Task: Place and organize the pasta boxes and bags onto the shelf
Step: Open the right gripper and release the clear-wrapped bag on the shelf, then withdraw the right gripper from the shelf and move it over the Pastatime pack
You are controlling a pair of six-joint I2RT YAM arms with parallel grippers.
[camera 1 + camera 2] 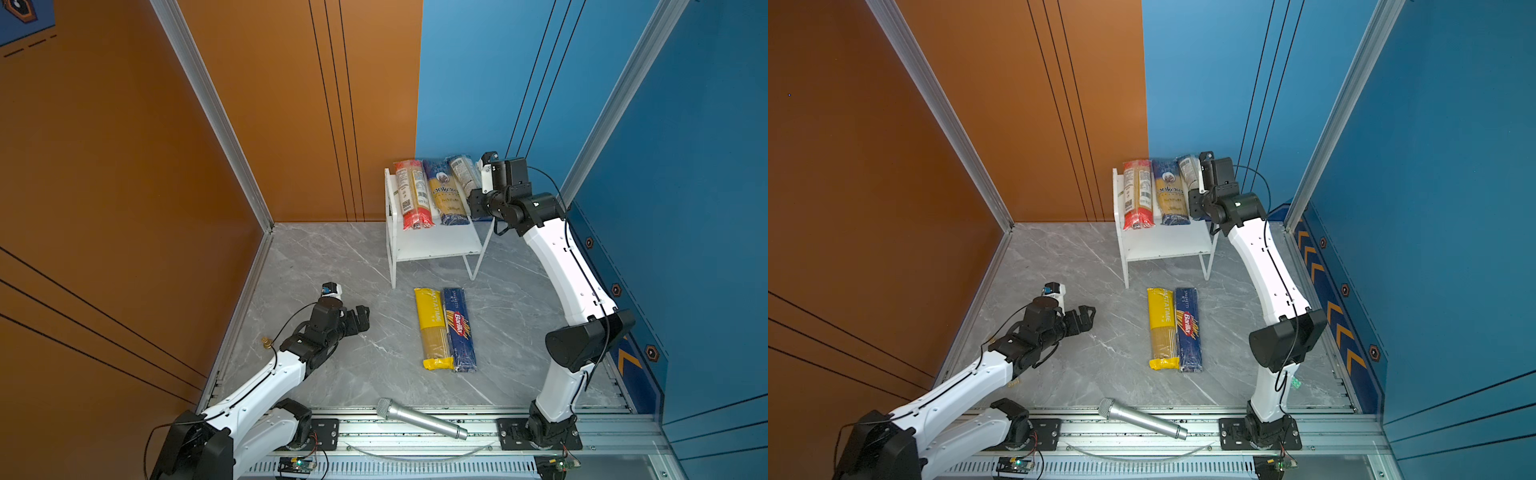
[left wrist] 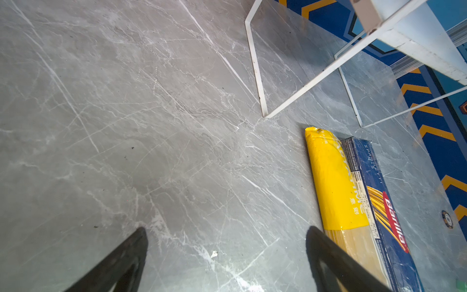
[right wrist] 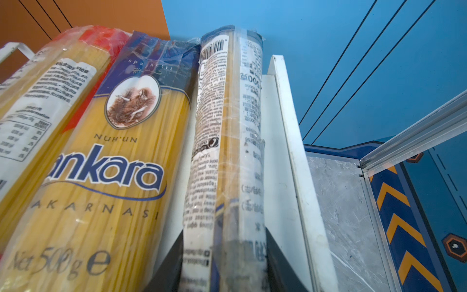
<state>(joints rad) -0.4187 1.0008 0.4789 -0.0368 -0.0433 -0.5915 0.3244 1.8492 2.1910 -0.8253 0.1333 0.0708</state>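
Note:
The white shelf stands at the back. Three packs lie side by side on its board: a red-ended clear bag, the yellow-navy ankara bag and a clear bag with white labels at the right. My right gripper sits at that bag's near end, its black fingers against both sides. A yellow bag and the blue Barilla box lie together on the floor in front of the shelf. My left gripper hovers open and empty, left of them.
A silver microphone lies on the front rail. The shelf's board is bare at the front, and its thin white legs stand just behind the floor packs. Orange and blue walls close in the back and sides.

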